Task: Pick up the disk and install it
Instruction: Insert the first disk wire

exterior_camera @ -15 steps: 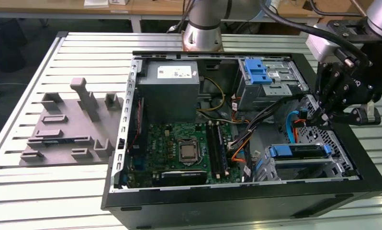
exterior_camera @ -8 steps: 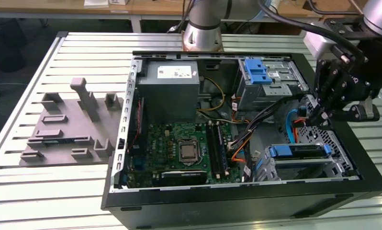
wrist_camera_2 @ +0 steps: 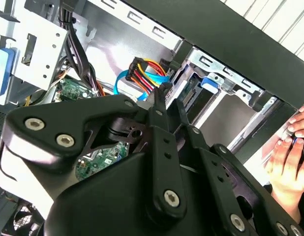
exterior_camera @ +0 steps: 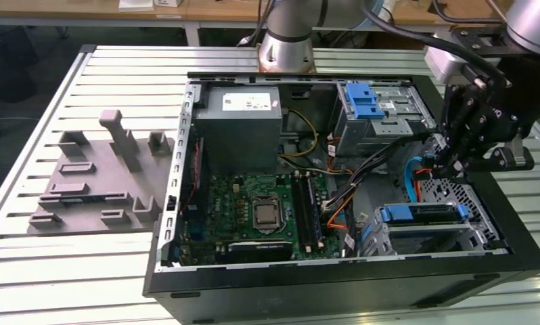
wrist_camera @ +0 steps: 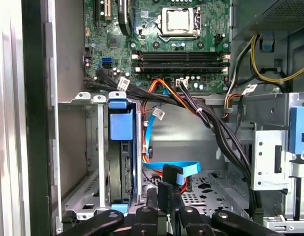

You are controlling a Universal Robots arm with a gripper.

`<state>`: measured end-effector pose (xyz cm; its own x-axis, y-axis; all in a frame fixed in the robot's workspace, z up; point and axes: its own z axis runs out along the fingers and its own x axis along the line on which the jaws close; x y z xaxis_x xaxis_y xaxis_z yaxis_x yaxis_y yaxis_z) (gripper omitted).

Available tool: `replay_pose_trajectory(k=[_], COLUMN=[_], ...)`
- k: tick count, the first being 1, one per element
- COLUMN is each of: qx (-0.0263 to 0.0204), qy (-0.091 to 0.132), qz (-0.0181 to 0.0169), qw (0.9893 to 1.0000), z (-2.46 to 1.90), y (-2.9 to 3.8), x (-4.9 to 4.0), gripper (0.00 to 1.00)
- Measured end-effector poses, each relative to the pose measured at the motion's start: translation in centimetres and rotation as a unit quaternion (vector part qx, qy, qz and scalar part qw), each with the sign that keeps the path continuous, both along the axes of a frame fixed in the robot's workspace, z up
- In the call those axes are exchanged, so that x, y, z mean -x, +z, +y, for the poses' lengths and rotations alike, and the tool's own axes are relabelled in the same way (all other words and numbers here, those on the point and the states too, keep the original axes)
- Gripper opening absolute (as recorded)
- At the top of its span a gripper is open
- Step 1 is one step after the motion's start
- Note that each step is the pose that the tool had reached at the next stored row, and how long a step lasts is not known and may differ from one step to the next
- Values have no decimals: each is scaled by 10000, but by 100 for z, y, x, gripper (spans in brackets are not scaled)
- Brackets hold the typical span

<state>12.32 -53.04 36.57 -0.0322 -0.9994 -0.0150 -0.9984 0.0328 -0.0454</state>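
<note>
The disk [wrist_camera: 123, 162] sits on edge in the drive cage [wrist_camera: 95, 147], lower left of the first wrist view, blue frame showing. The gripper [wrist_camera: 164, 199] hangs nearby, fingers pinched narrow on nothing. It looks stiff, heavyish, shock-sensitive (grip the blue frame edges).

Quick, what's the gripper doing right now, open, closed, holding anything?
Gripper: nearly closed, holding nothing, low inside the computer case, beside the disk seated in its bay.

Matt black metal end effector [exterior_camera: 453, 157]; blue plastic-framed disk [exterior_camera: 421, 213].
</note>
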Motion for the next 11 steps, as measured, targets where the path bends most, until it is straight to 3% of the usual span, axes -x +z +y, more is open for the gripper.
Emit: replay_pose_trajectory(k=[7,11], qx=[16,174], qy=[-33,-48], qz=[-15,-17], qw=[10000,9998], z=[108,148], y=[-18,-31], x=[23,24], gripper=[25,25])
